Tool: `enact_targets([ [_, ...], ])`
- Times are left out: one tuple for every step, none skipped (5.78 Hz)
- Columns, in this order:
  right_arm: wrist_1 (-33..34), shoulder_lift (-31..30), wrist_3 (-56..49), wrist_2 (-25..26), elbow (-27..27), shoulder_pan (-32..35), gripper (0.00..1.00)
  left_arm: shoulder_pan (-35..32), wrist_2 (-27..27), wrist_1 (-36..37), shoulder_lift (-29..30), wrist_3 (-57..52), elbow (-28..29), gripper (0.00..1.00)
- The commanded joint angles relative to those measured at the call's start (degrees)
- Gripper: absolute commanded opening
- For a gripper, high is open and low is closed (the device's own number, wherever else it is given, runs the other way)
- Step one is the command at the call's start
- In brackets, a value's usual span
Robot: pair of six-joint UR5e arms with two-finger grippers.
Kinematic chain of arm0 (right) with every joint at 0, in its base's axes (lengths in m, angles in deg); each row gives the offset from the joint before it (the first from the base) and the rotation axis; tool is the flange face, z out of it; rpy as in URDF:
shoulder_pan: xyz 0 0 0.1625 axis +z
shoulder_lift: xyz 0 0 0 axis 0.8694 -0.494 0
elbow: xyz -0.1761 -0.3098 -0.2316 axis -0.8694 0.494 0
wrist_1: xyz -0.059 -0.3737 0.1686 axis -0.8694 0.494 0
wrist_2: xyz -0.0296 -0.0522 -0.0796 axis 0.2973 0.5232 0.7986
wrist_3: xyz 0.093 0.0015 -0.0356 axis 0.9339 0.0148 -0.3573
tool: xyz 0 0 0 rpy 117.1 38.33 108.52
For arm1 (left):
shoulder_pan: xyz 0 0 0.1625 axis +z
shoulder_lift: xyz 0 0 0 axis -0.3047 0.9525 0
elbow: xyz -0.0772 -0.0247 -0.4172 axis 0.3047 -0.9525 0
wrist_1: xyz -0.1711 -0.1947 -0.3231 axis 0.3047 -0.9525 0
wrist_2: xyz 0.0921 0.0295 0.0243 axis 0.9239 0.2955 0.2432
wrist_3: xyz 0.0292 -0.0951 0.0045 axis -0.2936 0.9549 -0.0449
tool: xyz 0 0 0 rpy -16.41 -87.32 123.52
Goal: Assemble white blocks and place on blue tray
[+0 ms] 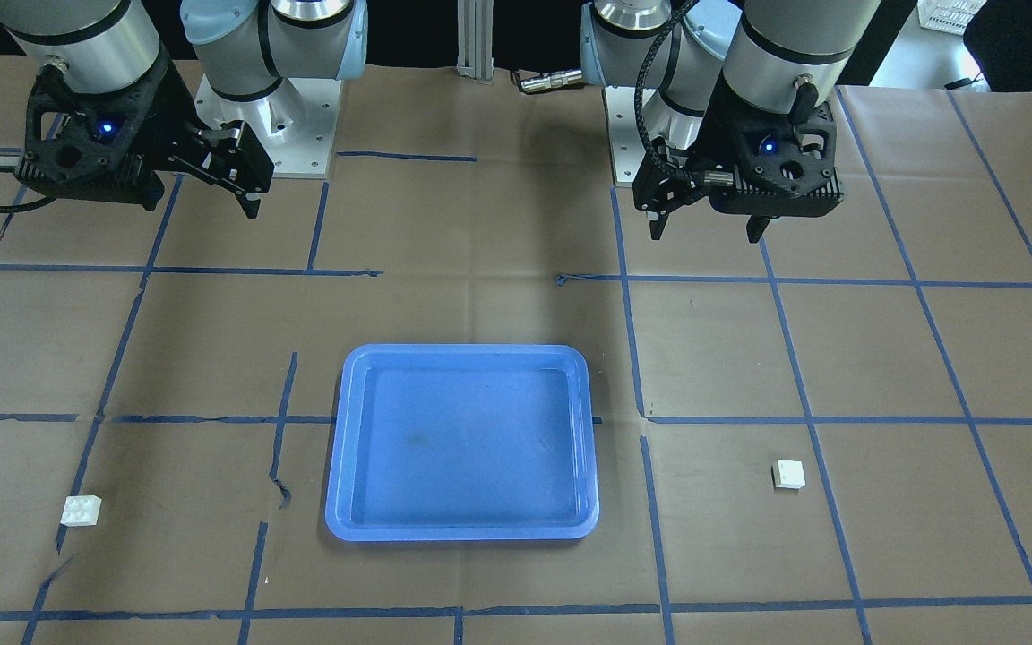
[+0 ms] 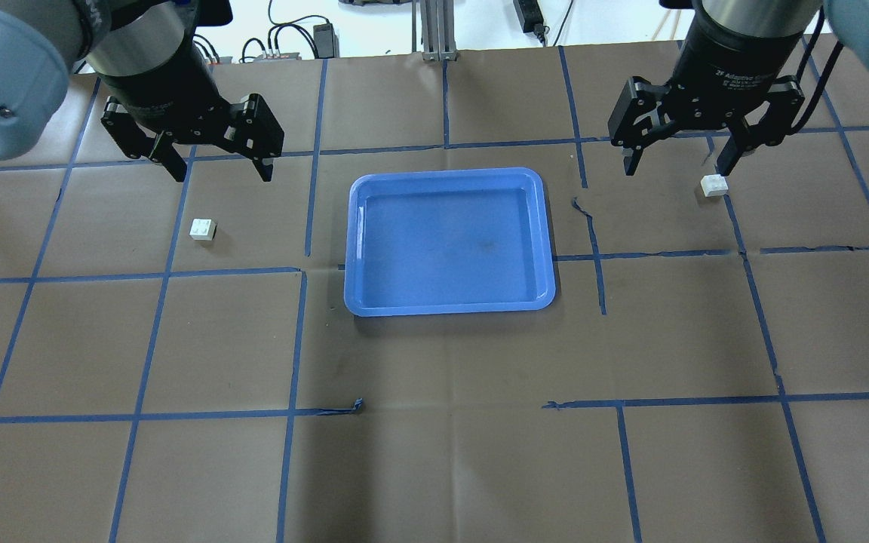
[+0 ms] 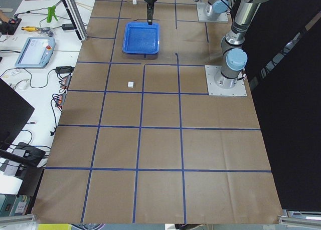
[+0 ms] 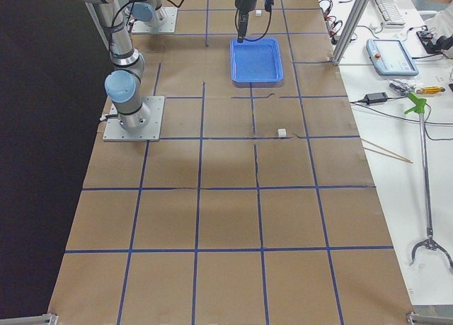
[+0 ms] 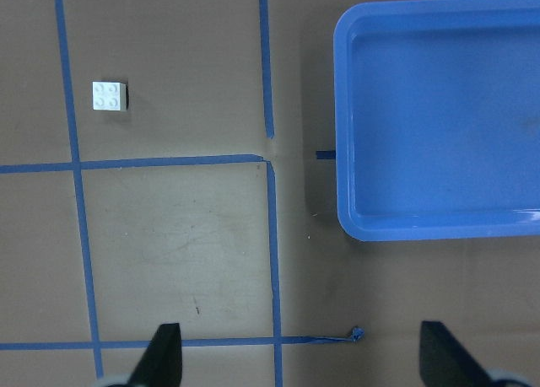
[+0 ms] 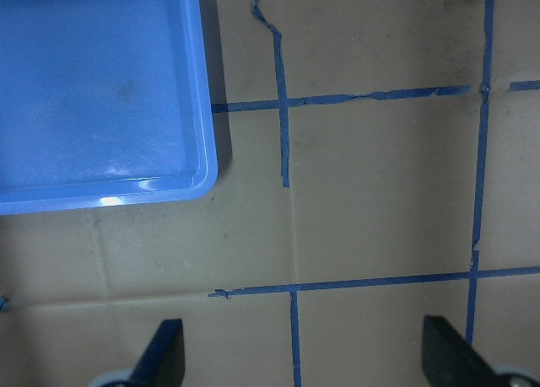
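Large rectangular blue plastic tray (image 2: 449,241), raised rim, sits between the two grippers and ahead of them, away from the robot's base; its faintly scuffed floor shows whole, with both bricks outside it on the brown paper table cover (image 2: 434,422). The left gripper (image 2: 222,170) hangs above the table, jaws spread wide, gripping nothing, with a small square white plastic brick (image 2: 203,229), four studs up, ahead on its outer side. The right gripper (image 2: 677,162) is likewise spread and unladen, with a second white brick (image 2: 714,185) ahead on its outer side.
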Motion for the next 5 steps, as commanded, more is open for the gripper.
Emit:
enact_targets([
  [0.03, 0.16, -1.61, -0.22, 0.01, -0.47, 1.0, 0.09, 0.04, -0.2, -0.07, 0.0, 0.04, 0.99],
  [0.11, 0.07, -1.72, -0.39, -0.08, -0.48, 1.0, 0.44, 0.04, -0.03, 0.2, 0.0, 0.04, 0.99],
  [0.12, -0.02, -1.63, -0.66, 0.1, -0.65, 1.0, 0.45, 0.04, 0.67, 0.11, 0.26, -1.26, 0.99],
  [0.2, 0.15, -1.8, -0.57, 0.1, -0.65, 1.0, 0.45, 0.3, 1.55, 0.37, 0.09, -2.4, 0.99],
  [2.47, -0.02, -6.16, -0.57, 0.1, -0.48, 1.0, 0.88, 0.22, 1.9, 1.07, -0.08, -4.77, 0.99],
])
